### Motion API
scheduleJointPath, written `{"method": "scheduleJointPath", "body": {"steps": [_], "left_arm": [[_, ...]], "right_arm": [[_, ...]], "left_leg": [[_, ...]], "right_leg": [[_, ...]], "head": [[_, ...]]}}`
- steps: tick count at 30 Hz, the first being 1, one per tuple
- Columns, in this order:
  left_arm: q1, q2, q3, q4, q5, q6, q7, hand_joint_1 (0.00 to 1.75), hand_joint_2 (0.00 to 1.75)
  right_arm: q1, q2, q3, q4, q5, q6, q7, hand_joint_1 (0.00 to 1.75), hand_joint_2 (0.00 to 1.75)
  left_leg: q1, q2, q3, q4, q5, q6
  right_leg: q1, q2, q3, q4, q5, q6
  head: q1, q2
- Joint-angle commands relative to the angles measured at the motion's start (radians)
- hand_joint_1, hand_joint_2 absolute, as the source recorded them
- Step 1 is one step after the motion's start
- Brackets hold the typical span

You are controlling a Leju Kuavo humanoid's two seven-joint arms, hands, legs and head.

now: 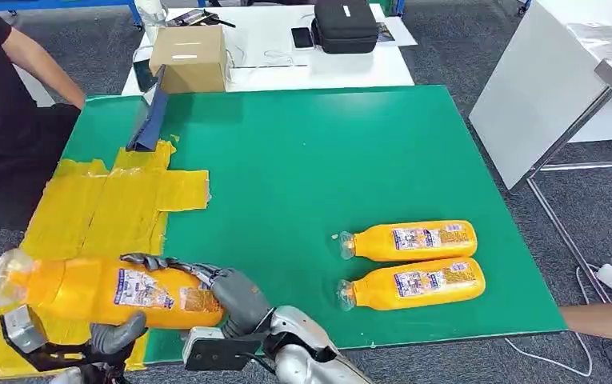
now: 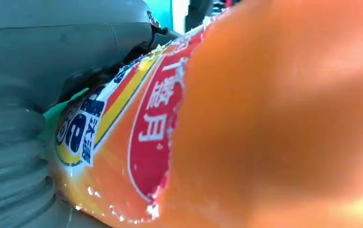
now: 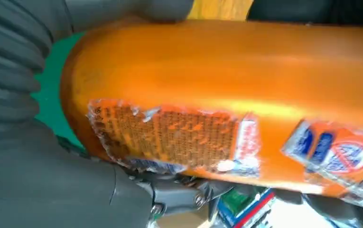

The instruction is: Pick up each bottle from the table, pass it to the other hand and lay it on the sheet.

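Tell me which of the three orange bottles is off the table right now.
The bottle at the near left, held lengthwise between the right hand and left hand over the yellow sheet. The other two bottles lie side by side on the green table.

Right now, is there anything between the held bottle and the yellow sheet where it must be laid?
Nothing visible. The held bottle is gripped by both the right hand and the left hand, directly over the yellow sheet, whose surface looks bare.
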Motion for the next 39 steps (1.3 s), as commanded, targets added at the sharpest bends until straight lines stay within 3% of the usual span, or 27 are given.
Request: {"method": "scheduleJointPath", "body": {"steps": [1,10,15,18,21,26,27,29,30,31,32,33,34,35,36,37,38,39], "left_arm": [[0.006,0.002,0.189,-0.002,-0.04,-0.088,-0.025,1.75,1.75],[0.004,-0.007,0.204,-0.005,-0.068,-0.07,-0.036,1.75,1.75],[-0.082,0.044,0.373,0.085,-0.139,-0.082,-0.109,1.75,1.75],[-0.114,0.034,0.383,0.073,-0.301,0.038,-0.186,1.75,1.75],[-0.105,0.023,0.341,0.002,-0.411,0.186,-0.187,1.75,1.75],[0.028,-0.071,0.148,-0.2,-0.707,0.493,-0.172,1.75,1.75],[0.039,-0.081,0.073,-0.211,-0.826,0.607,-0.155,1.75,1.75],[-0.047,-0.051,-0.144,-0.103,-1.195,0.929,-0.002,1.75,1.75],[-0.066,-0.034,-0.173,-0.075,-1.257,0.964,0.045,1.75,1.75],[-0.122,0.007,-0.261,0.012,-1.313,1.036,0.133,1.75,1.75],[-0.14,0.042,-0.289,0.077,-1.55,1.143,0.266,1.75,1.75],[-0.131,0.063,-0.295,0.102,-1.685,1.164,0.327,1.75,1.75],[-0.114,0.087,-0.303,0.144,-1.778,1.144,0.392,1.75,1.75],[-0.113,0.107,-0.304,0.171,-1.801,1.137,0.42,1.75,1.75],[-0.132,0.172,-0.344,0.262,-1.801,1.092,0.504,1.75,1.75],[-0.137,0.173,-0.338,0.292,-1.801,1.112,0.501,1.75,1.75],[-0.169,0.242,-0.403,0.349,-1.801,1.058,0.585,1.75,1.75],[-0.181,0.245,-0.403,0.387,-1.801,1.069,0.583,1.75,1.75]], "right_arm": [[-0.125,0.048,0.104,0.048,-0.095,-0.065,0.061,0.0,1.75],[-0.128,0.048,0.105,0.046,-0.11,-0.107,0.033,0.0,1.75],[-0.304,0.048,0.181,-0.024,-0.317,-0.248,0.096,0.0,1.75],[-0.321,0.048,0.119,-0.018,-0.311,-0.253,0.079,0.0,1.75],[-0.262,0.048,0.013,-0.045,-0.218,-0.224,0.057,0.0,1.75],[-0.031,-0.109,-0.15,-0.337,-0.073,-0.097,0.067,0.0,1.75],[0.027,-0.152,-0.192,-0.398,-0.062,-0.093,0.046,0.0,1.75],[0.207,-0.268,-0.316,-0.564,-0.037,-0.059,-0.002,0.0,1.75],[0.235,-0.273,-0.346,-0.585,-0.035,-0.043,-0.017,0.0,1.75],[0.292,-0.292,-0.395,-0.631,-0.028,-0.007,-0.042,0.0,1.75],[0.308,-0.294,-0.416,-0.648,-0.016,0.036,-0.045,0.0,1.75],[0.299,-0.296,-0.41,-0.644,-0.016,0.06,-0.036,0.0,1.75],[0.277,-0.304,-0.397,-0.631,-0.009,0.081,-0.018,0.0,1.75],[0.266,-0.307,-0.389,-0.625,-0.006,0.086,-0.014,0.0,1.75],[0.247,-0.32,-0.375,-0.614,-0.002,0.092,-0.005,0.0,1.75],[0.24,-0.322,-0.373,-0.61,-0.004,0.094,-0.002,0.0,1.75],[0.231,-0.334,-0.366,-0.612,0.002,0.093,0.004,0.0,1.75],[0.229,-0.339,-0.367,-0.615,0.002,0.093,0.007,0.0,1.75]], "left_leg": [[0.001,0.005,0.005,0.0,-0.002,-0.001],[0.001,0.001,0.003,-0.001,-0.001,-0.001],[0.001,0.003,0.001,0.001,0.0,-0.001],[0.001,0.001,0.003,0.0,0.0,-0.001],[0.002,-0.002,0.001,0.0,0.002,-0.002],[0.004,-0.005,0.005,0.0,-0.001,-0.001],[0.004,-0.008,0.004,-0.001,0.001,-0.001],[0.003,-0.012,0.004,-0.002,0.001,-0.001],[0.003,-0.025,0.006,-0.004,0.003,0.001],[0.002,-0.027,0.007,-0.004,0.002,0.001],[0.002,-0.027,0.003,-0.002,0.003,0.0],[0.001,-0.031,0.005,-0.003,0.002,0.001],[0.001,-0.023,0.003,-0.002,-0.001,0.003],[0.0,-0.019,0.006,-0.003,-0.003,0.003],[-0.002,-0.014,0.004,-0.003,-0.003,0.003],[-0.002,-0.012,0.006,-0.003,-0.004,0.002],[-0.002,-0.009,0.01,-0.004,-0.005,0.002],[-0.003,-0.006,0.009,-0.004,-0.005,0.001]], "right_leg": [[0.0,0.008,0.002,0.001,-0.001,-0.002],[0.0,0.004,0.002,0.0,-0.001,-0.001],[0.001,0.005,-0.001,0.001,0.0,-0.002],[0.0,0.004,0.001,0.002,-0.001,-0.003],[0.002,0.0,-0.001,0.0,0.0,-0.002],[0.002,-0.001,0.006,-0.001,-0.003,-0.002],[0.003,-0.005,0.006,-0.003,-0.002,0.0],[0.002,-0.01,0.007,-0.005,-0.002,0.0],[0.002,-0.021,0.013,-0.008,-0.005,0.0],[0.001,-0.022,0.015,-0.008,-0.006,0.001],[0.002,-0.023,0.0,-0.008,-0.005,0.0],[0.0,-0.026,0.002,-0.009,-0.006,-0.001],[0.0,-0.02,-0.001,-0.008,-0.007,0.001],[-0.001,-0.015,0.002,-0.008,-0.006,0.001],[-0.002,-0.009,0.01,-0.007,-0.004,0.003],[-0.003,-0.007,0.011,-0.007,-0.003,0.003],[-0.002,-0.005,0.014,-0.008,-0.003,0.002],[-0.003,-0.004,0.012,-0.007,-0.003,0.002]], "head": [[-0.001,0.0],[0.0,0.0],[0.0,0.0],[0.0,0.0],[0.0,0.0],[-0.001,0.0],[0.0,0.0],[-0.001,0.0],[-0.001,0.0],[-0.001,0.0],[0.0,0.0],[0.0,0.0],[0.0,0.0],[0.0,0.0],[0.0,0.0],[0.0,0.0],[-0.001,0.0],[-0.001,0.0]]}}
